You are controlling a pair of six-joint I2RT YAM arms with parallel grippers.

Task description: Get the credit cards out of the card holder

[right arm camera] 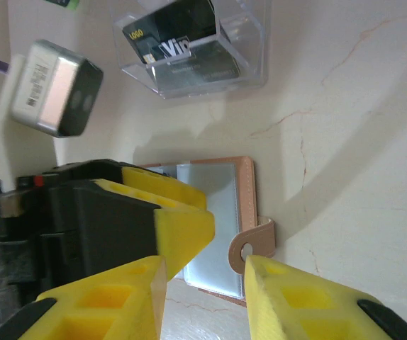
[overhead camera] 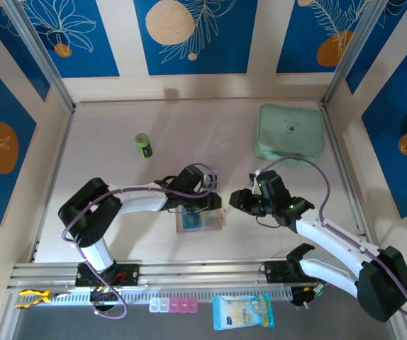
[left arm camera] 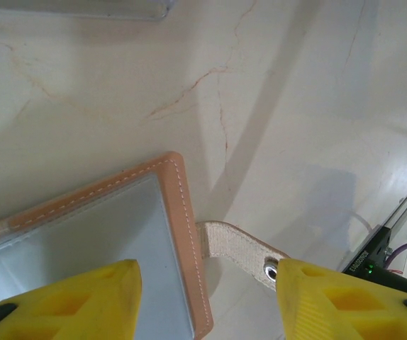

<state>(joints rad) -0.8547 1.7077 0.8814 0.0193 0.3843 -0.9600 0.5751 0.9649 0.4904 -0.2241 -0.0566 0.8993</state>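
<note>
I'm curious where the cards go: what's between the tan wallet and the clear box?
Nothing but bare table; the right wrist view shows the card holder and the clear tray lying apart.

Bright even light, soft shadows.

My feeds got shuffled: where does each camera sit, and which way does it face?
Top external: above and behind the bases, facing down on the table; both arms show, left gripper over the card holder, right gripper beside it.
Left wrist: on the left arm, facing down past its own yellow fingers at the holder's corner and snap strap.
Right wrist: on the right arm, facing past its own fingers at the left gripper, holder, and clear tray with a dark card.
Shared: both wrist views show holder and strap.
</note>
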